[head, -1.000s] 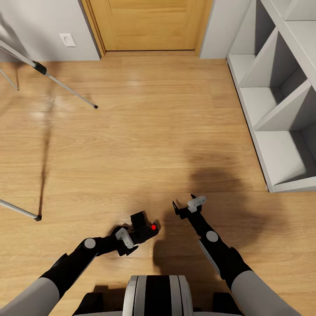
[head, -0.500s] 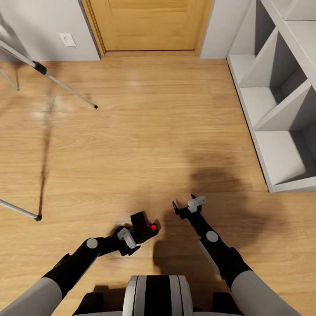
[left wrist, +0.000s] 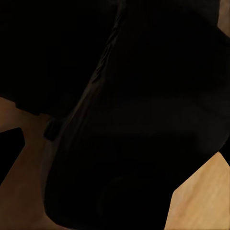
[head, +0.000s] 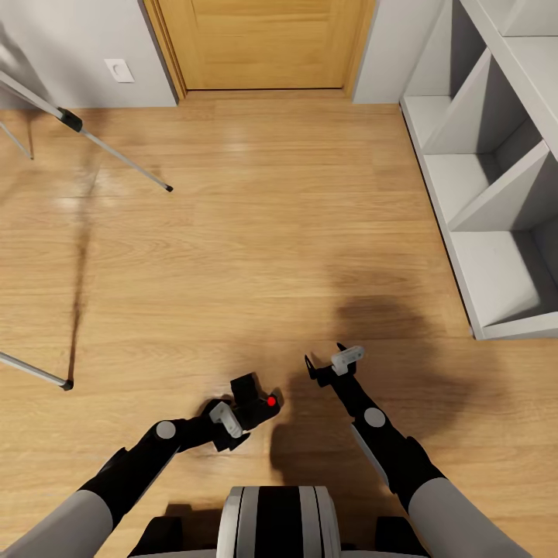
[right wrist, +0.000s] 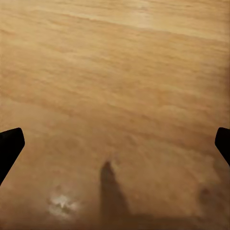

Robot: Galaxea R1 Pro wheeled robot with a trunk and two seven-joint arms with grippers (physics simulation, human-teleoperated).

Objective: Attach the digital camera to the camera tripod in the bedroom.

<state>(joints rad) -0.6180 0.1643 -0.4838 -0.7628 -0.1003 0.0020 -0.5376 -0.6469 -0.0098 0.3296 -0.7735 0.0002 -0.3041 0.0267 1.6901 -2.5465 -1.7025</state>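
The digital camera (head: 256, 401), a small black box with a red button on top, sits on the wood floor just ahead of my base. My left gripper (head: 237, 423) is right up against its near side, open. In the left wrist view the camera's black body (left wrist: 134, 120) looms very close between the spread fingertips (left wrist: 10, 146). My right gripper (head: 324, 355) hovers open over bare floor to the camera's right, its fingertips (right wrist: 9, 146) wide apart. Silver legs of the camera tripod (head: 116, 155) cross the far left; its head is out of view.
A wooden door (head: 263, 43) stands straight ahead in the pale grey wall, with a white wall plate (head: 119, 70) to its left. White cube shelves (head: 496, 178) line the right side. Another tripod foot (head: 66, 384) rests at the near left. Wood floor lies between.
My left arm has crept a little forward and right, bringing its gripper closer around the camera. The camera, the right arm and the view have not moved.
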